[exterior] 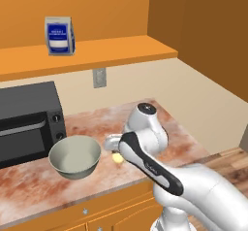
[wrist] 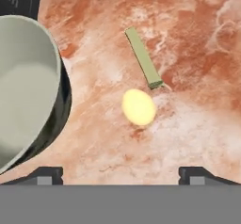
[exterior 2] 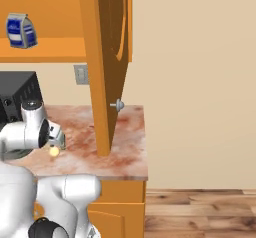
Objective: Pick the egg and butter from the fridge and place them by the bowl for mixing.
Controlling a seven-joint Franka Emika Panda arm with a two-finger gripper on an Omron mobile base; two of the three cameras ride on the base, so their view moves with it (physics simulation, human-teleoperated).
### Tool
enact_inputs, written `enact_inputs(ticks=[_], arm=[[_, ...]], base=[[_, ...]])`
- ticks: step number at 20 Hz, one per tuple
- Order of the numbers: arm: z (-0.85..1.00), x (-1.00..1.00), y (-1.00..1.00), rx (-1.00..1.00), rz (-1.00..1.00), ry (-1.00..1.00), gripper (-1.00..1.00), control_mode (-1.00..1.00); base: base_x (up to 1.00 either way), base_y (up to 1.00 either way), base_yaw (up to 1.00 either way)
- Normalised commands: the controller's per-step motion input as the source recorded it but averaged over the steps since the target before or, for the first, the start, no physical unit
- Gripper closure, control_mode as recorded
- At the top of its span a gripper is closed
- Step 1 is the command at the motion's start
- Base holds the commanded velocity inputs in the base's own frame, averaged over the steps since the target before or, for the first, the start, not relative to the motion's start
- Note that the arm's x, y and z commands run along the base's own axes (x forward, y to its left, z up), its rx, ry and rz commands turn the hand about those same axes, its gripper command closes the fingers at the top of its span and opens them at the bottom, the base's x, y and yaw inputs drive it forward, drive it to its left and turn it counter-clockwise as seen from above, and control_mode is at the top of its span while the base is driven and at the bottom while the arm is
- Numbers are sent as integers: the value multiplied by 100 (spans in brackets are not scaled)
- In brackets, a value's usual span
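The egg point(wrist: 139, 107), a small pale yellow oval, lies on the reddish counter point(wrist: 197, 39) just right of the bowl point(wrist: 26, 86). The butter point(wrist: 143, 58), a thin olive-yellow stick, lies just beyond the egg with one end almost touching it. My gripper point(wrist: 120, 173) hangs open above the egg, its fingertips point(wrist: 47, 175) spread wide with nothing between them. In the left base view the hand point(exterior: 112, 145) hovers over the egg point(exterior: 117, 158) beside the grey-green bowl point(exterior: 75, 157). The egg point(exterior 2: 54, 152) also shows under the hand in the right base view. The fridge is out of view.
A black toaster oven stands at the back left, close behind the bowl. A blue-and-white bag point(exterior: 59, 36) sits on the shelf above. An open orange cabinet door point(exterior 2: 107, 67) juts over the counter's right part. The counter's front edge point(exterior: 97, 191) is near the bowl.
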Motion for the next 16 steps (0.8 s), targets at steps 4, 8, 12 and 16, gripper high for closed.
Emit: enact_inputs(ticks=[4, 8, 12, 16], arm=[[100, -100, 0, 3, -2, -6, -100, -100], [85, -100, -7, 5, -6, -13, -100, -100], [0, 6, -1, 0, 0, 0, -100, -100], [18, -57, 57, -35, 8, -23, -100, -100]], base=[[0, 0, 0], [0, 0, 0], [0, 0, 0], [0, 0, 0]])
